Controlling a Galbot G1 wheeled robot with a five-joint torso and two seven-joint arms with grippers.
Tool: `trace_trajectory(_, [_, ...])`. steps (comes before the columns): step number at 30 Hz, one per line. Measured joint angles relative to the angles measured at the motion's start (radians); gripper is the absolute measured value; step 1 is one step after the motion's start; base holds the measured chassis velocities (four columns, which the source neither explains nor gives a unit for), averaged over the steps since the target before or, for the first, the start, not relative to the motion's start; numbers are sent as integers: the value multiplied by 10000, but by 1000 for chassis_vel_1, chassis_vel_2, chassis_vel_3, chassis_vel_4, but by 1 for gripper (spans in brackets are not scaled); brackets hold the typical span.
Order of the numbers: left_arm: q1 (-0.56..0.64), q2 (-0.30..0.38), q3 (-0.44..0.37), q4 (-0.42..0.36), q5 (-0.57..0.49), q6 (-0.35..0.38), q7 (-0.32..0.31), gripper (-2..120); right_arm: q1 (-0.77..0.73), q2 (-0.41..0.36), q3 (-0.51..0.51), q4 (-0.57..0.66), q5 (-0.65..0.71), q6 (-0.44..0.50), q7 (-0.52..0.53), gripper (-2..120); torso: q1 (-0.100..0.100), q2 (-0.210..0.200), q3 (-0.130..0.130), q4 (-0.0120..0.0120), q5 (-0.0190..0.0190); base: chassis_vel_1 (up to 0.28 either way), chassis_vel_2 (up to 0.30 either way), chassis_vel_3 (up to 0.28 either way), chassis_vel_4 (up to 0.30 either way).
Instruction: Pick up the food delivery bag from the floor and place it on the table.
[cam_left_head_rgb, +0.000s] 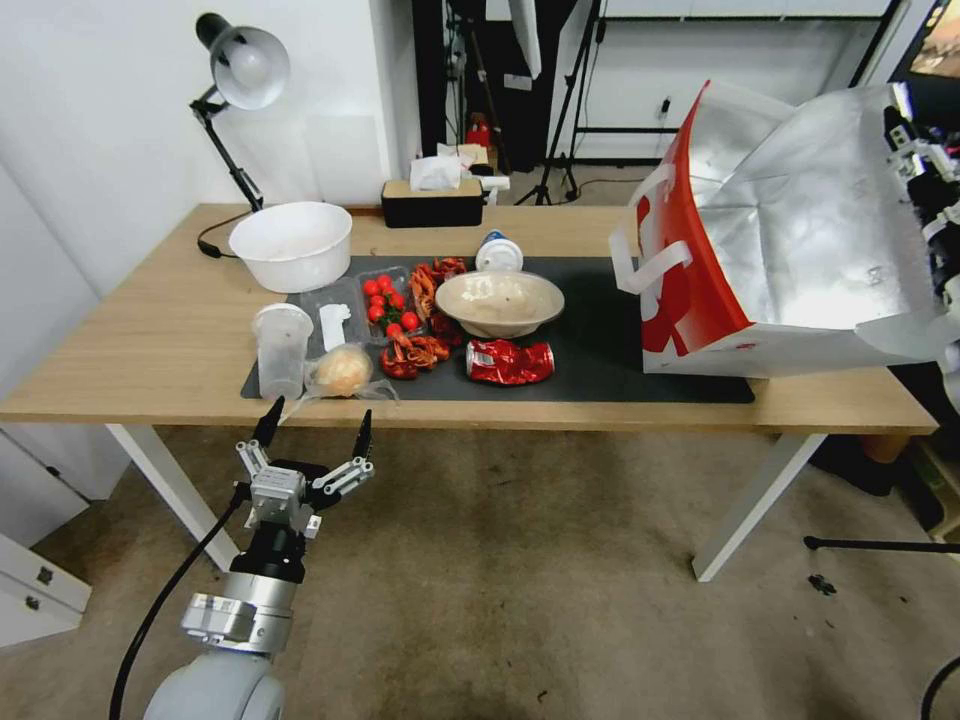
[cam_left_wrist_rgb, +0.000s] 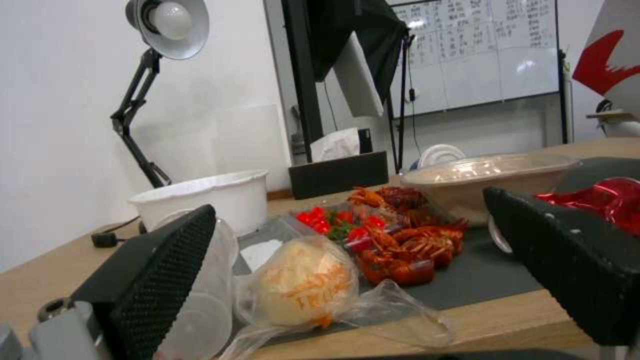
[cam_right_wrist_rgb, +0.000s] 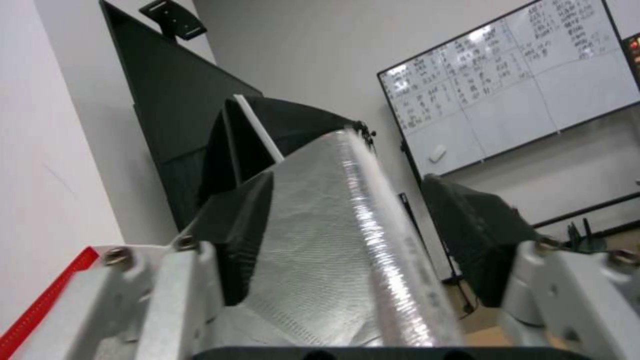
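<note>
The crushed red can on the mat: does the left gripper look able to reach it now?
Probably yes. The left gripper hovers open just off the table's near edge, and the crushed red can lies near that edge with bare mat in front; the red crayfish lie just to its left.

My left gripper (cam_left_head_rgb: 314, 428) has two tapered black fingers on silver-white linkages, mounted on a black wrist collar, a banded metal ring and a rounded pale grey arm, with a black cable looping alongside. Its pads (cam_left_wrist_rgb: 160, 272) are black with a fine dimpled grid. My right gripper (cam_right_wrist_rgb: 347, 235) has blocky black pads on white brackets fastened with silver screws.
</note>
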Motion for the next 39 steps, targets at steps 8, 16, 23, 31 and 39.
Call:
trace_trajectory(8, [-11, 3, 6, -16, -2, -7, 0, 100, -79, -122, 187, -31, -108, 42, -148, 95, 0, 0, 0, 0, 0, 0, 0, 0, 0])
trace_trajectory(16, [-22, -4, 26, -13, -5, -51, -15, 100, -343, -89, 412, 150, -114, 47, -313, 100, -1, 0, 0, 0, 0, 0, 0, 0, 0])
trace_trajectory(23, [-10, 2, 27, 5, -5, -89, -39, 100, -638, -3, 632, 336, -205, 34, -385, 100, 0, 0, 0, 0, 0, 0, 0, 0, 0])
trace_trajectory(31, [-17, 11, 33, 59, -86, -125, -92, 100, -1354, 252, 1094, 846, -1332, 41, -172, 100, 0, 0, 0, 1, -1, 0, 0, 0, 0])
trace_trajectory(39, [-33, 14, 1, 148, -122, -154, -92, 100, -2832, 1042, 1854, 2155, -2909, -606, 2, 100, -1, 0, -1, 0, -3, 0, 0, 0, 0])
